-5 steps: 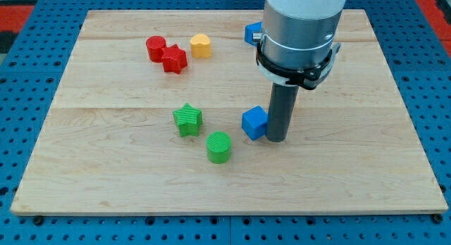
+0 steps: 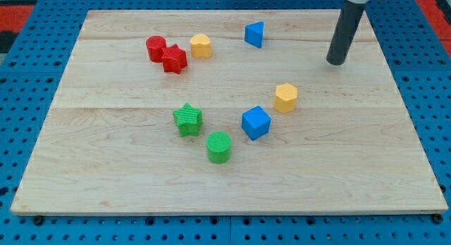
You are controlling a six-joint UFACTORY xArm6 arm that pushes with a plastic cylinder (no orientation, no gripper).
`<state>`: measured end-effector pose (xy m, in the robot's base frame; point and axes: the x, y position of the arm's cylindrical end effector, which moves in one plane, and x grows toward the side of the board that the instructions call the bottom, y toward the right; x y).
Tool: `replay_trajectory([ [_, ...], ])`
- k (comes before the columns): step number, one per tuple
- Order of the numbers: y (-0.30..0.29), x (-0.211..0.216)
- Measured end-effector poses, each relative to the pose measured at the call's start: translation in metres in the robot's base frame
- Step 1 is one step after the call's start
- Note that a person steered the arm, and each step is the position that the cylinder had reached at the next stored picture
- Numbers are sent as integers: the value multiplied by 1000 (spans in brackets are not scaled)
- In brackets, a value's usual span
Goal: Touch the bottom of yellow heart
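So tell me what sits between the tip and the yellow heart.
In the camera view, only the blue triangle block lies near that line, slightly above it. Otherwise it's bare board from my tip at the view's right to the yellow heart at upper left.

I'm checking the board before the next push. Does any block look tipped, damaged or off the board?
Nothing stands out. Every block sits flat on the wooden board, none over an edge. The red pair touch beside the yellow heart. My tip is far to the view's right, touching nothing.
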<state>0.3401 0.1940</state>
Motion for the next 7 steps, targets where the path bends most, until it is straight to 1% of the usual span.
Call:
replay_trajectory([
  [1,-29,-5],
  [2,-82,-14],
  [3,-110,-12],
  [4,-178,-8],
  [5,-249,-21],
  [6,-277,-48],
  [7,-298,-51],
])
